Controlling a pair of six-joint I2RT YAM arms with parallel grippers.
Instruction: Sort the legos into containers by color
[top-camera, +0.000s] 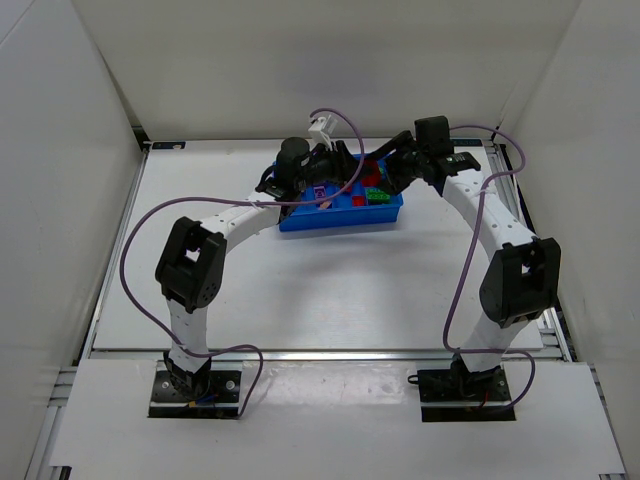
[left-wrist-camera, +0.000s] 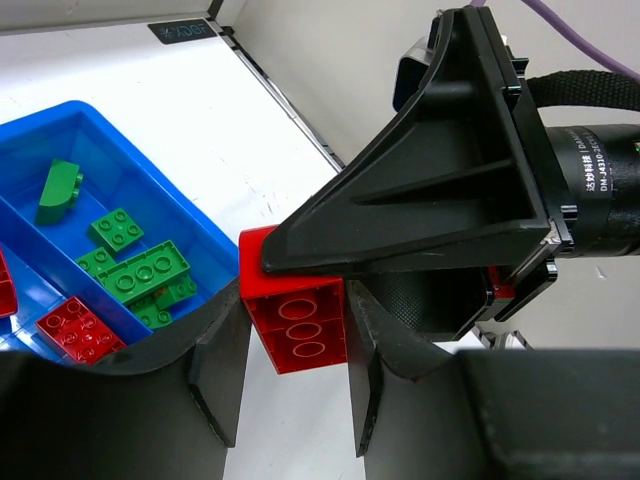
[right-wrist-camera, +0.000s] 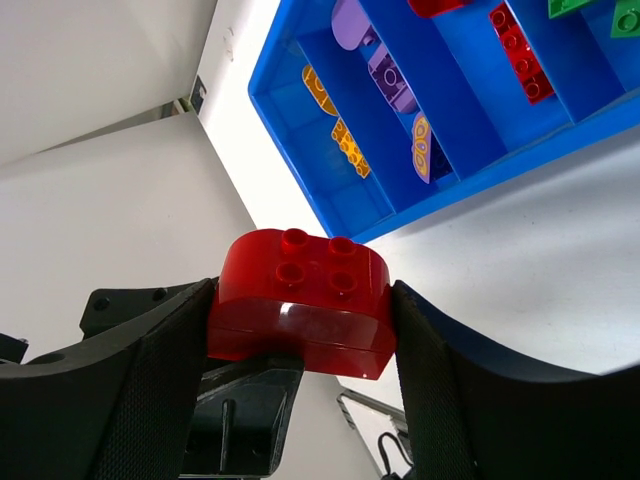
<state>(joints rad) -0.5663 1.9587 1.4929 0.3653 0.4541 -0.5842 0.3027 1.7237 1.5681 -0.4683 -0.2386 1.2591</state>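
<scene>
Both L fingers (left-wrist-camera: 220, 370) & R fingers (right-wrist-camera: 150, 370) clamp one red brick (left-wrist-camera: 300, 320), held above bench (left-wrist-camera: 200, 100) just beside tray (left-wrist-camera: 150, 188). Prob. handover or pulling stuck pieces apart before it goes w/ reds (left-wrist-camera: 80, 330).

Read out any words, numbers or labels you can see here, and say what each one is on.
"达妙科技" and "DM-J4310-2EC": on the black motor housing facing the left wrist camera; the characters after that are unclear.
Dark label at the far edge of the table: print too blurred to read.
No readable text on the legos, the red lego between the fingers, or the blue tray.
</scene>
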